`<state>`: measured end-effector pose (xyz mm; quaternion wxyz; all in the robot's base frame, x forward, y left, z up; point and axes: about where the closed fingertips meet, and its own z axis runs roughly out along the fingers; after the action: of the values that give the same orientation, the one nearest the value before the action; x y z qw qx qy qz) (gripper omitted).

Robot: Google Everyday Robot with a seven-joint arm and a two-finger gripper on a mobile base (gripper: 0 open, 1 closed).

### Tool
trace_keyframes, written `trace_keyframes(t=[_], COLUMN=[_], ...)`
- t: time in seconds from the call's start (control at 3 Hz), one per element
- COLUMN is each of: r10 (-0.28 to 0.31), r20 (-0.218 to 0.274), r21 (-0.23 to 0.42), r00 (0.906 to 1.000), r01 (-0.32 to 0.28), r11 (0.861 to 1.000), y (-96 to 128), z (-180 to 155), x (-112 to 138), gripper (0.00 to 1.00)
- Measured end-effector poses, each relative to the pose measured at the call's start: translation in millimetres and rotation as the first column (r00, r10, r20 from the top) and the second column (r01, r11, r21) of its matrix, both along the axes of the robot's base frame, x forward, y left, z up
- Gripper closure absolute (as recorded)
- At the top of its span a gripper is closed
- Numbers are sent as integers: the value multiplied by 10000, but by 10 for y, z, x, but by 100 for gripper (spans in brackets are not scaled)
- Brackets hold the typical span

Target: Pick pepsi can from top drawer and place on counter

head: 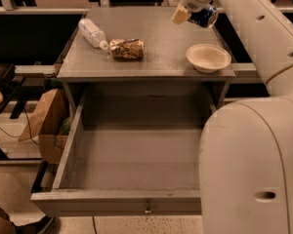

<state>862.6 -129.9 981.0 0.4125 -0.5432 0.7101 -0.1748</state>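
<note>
My gripper (192,16) is over the back right part of the counter (156,52), shut on the pepsi can (206,17). The can is dark blue with a silver end, held tilted on its side a little above the countertop. One cream fingertip (179,15) shows left of the can; the other is hidden behind it. The top drawer (71,147) is pulled wide open below the counter, and its grey floor holds nothing that I can see. My arm's white body covers the drawer's right side.
A clear plastic bottle (92,33) lies at the counter's back left, with a crinkled brown snack bag (127,48) beside it. A cream bowl (208,57) sits near the right front edge, just below the can. A cardboard box (46,126) stands on the floor to the left.
</note>
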Motion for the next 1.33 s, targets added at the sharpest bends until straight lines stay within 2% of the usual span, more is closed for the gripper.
trace_keyframes(t=[0.33,0.67,1.0,1.33], r10=[-404,-684,-982,-1515], r20=[374,1017,1811,2525], r21=[1581,3388,4774,5812], r00=[9985,9925,9785,9557], r01=[340,301,-1,-246], r11=[9868,9404,8787,8134], y=[-253,-429,-467,-646], z=[-73,-172,-164,19], x=[45,262,548,663], gripper=[100,100,100,100])
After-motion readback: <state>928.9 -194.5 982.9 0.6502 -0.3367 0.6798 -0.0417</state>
